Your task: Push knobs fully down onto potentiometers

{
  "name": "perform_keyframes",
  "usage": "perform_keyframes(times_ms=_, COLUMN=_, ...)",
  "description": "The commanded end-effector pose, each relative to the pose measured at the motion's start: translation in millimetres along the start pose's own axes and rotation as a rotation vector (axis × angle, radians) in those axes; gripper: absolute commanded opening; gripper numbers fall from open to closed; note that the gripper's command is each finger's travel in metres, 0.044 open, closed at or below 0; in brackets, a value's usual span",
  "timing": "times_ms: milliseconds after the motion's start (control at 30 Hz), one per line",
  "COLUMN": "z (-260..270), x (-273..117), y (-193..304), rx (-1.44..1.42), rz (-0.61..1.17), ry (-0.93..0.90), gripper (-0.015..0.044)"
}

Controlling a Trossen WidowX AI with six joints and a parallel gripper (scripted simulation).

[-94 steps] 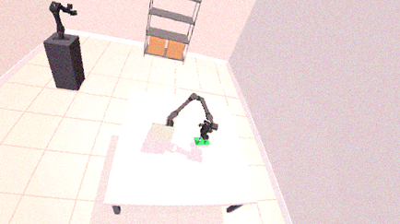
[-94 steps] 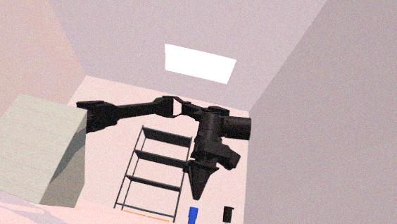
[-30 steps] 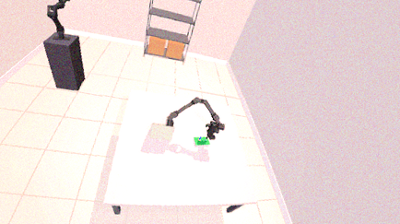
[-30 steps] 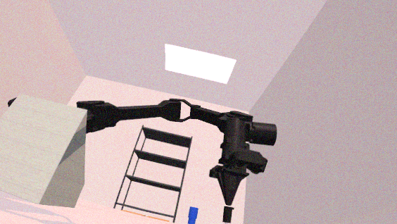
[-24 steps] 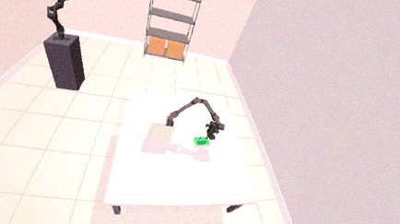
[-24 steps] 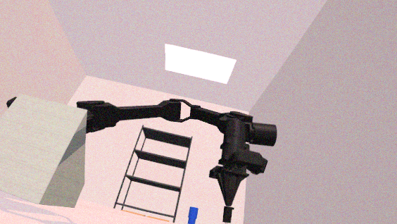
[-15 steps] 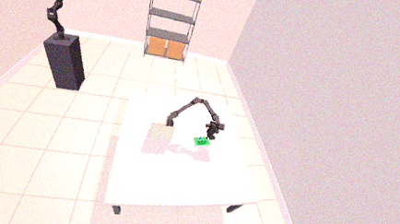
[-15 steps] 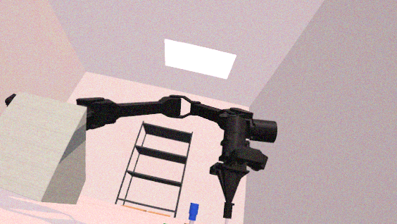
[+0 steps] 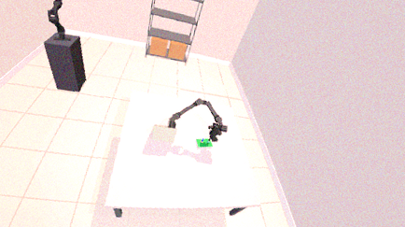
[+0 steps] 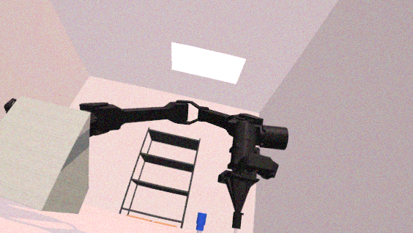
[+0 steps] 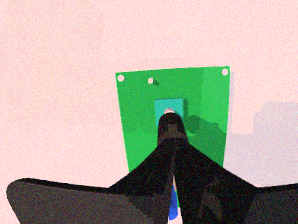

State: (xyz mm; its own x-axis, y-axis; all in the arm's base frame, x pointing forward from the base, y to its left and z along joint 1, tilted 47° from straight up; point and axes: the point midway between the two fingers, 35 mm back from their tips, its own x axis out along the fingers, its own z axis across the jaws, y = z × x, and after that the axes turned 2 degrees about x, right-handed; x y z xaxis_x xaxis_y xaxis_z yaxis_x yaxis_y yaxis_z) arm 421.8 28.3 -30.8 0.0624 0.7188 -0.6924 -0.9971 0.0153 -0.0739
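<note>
The green circuit board [image 9: 204,146] [image 11: 137,110] is on the table. A black knob [image 10: 236,221] [image 11: 171,122] stands above a teal potentiometer [image 11: 161,104]; a short pale length of shaft shows below the knob in the exterior view. A blue knob [image 10: 201,220] [image 11: 173,209] stands on the other shaft, with pale shaft below it; the fingers partly hide it in the wrist view. My gripper [image 10: 238,211] [image 11: 173,145] is shut and empty, pointing down. Its tips are at the top of the black knob and appear to touch it. The board is below the frame in the exterior view.
The arm reaches over the white table [image 9: 178,186] from its pale base block [image 9: 164,133] [image 10: 40,154]. A second arm on a dark pedestal [image 9: 65,62] and a shelf rack [image 9: 174,16] stand far behind.
</note>
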Motion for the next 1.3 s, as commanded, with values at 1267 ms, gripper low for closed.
perform_keyframes(times_ms=1267, z=0, x=17, y=0, rx=0.006, rz=0.0, ry=-0.007, gripper=0.0)
